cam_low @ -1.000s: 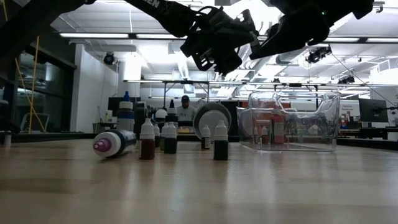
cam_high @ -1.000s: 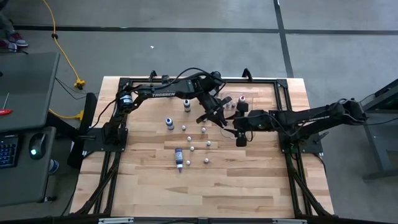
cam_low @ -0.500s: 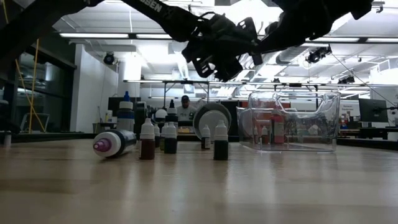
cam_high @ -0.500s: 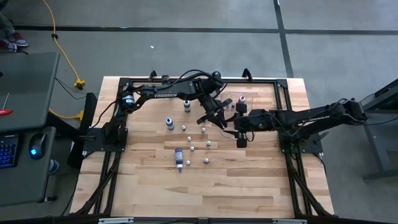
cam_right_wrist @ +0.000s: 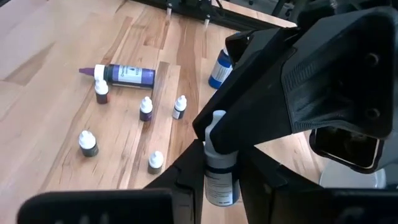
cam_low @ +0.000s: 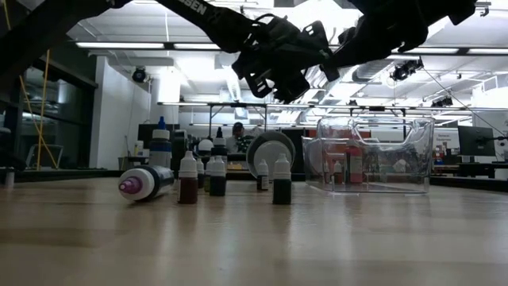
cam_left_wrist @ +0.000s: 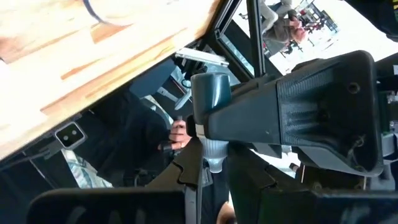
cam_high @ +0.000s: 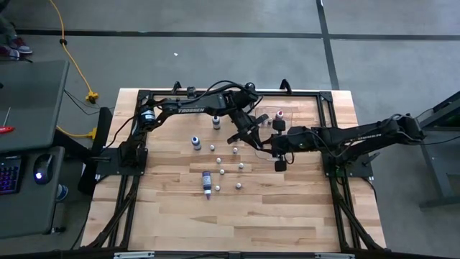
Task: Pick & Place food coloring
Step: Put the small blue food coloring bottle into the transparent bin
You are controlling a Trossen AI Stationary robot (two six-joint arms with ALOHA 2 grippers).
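One small food coloring bottle [cam_right_wrist: 221, 177], with a teal body [cam_left_wrist: 210, 93] and a white cap, hangs in the air above the table's middle between my two grippers. My left gripper [cam_high: 255, 137] reaches in from the far left and is shut on its cap end. My right gripper [cam_high: 275, 147] reaches in from the right and is shut on its body. Several more small white-capped bottles [cam_high: 222, 173] stand upright on the wood. A purple-labelled bottle [cam_high: 207, 182] lies on its side. My left gripper pinches the bottle's white cap end [cam_left_wrist: 213, 160] between its two fingers. The bottle points away from the fingers, roughly in line with them, clear of the table. My right gripper has the bottle's labelled body [cam_right_wrist: 221, 186] between its two fingers. It comes slanting down from the table's right. The cap [cam_right_wrist: 216, 124] points away from it toward the left gripper.
A clear plastic tray [cam_low: 369, 155] stands at the far middle of the table [cam_high: 180, 216], just beyond the grippers, with a few bottles inside. Two larger blue bottles [cam_high: 195, 142] stand left of the small ones. The nearest strip of the table is bare wood.
In the low view my left gripper, with the bottle, has shifted a little toward my right gripper. The two now overlap in the air. The bottles on the table have kept still.
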